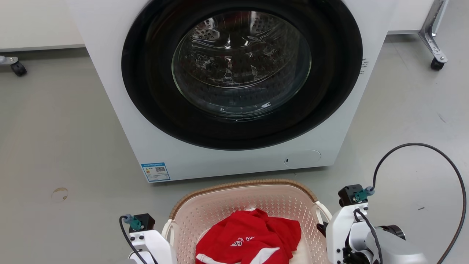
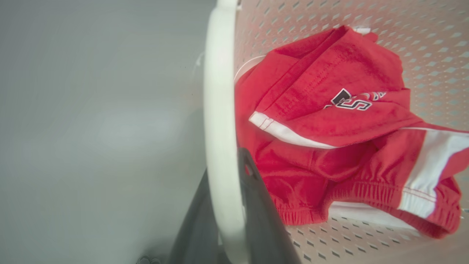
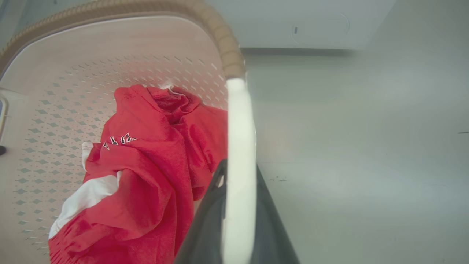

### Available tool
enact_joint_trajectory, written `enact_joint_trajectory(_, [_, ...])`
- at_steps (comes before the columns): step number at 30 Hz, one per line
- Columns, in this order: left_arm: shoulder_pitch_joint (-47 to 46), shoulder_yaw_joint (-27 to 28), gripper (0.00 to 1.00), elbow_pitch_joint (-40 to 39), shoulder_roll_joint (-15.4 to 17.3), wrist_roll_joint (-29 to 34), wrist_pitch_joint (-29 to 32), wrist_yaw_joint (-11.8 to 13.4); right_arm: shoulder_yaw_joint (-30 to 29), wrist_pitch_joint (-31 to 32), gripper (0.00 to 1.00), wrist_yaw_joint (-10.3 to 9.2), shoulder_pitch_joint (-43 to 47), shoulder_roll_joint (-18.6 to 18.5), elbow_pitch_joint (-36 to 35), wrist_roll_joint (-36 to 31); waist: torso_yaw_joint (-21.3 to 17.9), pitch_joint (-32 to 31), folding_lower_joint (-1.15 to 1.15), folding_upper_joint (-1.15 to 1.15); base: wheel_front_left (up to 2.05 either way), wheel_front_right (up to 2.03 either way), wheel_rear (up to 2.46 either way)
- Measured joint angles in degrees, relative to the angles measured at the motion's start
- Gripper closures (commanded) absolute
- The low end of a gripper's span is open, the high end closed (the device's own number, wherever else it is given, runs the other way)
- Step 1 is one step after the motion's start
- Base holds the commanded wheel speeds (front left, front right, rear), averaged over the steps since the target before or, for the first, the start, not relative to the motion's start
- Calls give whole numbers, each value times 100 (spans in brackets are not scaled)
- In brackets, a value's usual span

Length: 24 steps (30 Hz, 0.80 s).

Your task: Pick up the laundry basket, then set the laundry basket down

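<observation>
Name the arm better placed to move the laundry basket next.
Neither alone. The left gripper clamps the left handle, the right gripper the right handle of the laundry basket; probably move both together.

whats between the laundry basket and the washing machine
A bare strip of grey floor separates the laundry basket and the washing machine, in the head view.

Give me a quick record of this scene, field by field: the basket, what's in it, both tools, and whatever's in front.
laundry basket: just in front of the washing machine, between the two arms
contents: red garment with white stripes
left tool: shut on the left white handle
right tool: shut on the right white handle
washer door: closed
lifted or on the floor: cannot tell
</observation>
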Motion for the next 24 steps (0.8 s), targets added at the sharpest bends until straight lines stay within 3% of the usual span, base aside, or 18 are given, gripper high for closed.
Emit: enact_joint_trajectory(24, [-8,-92,100,-4,8,-57,-147,5,1,-82,100,0,-44,-1,-1,-12,8,247,0,0,0,0,0])
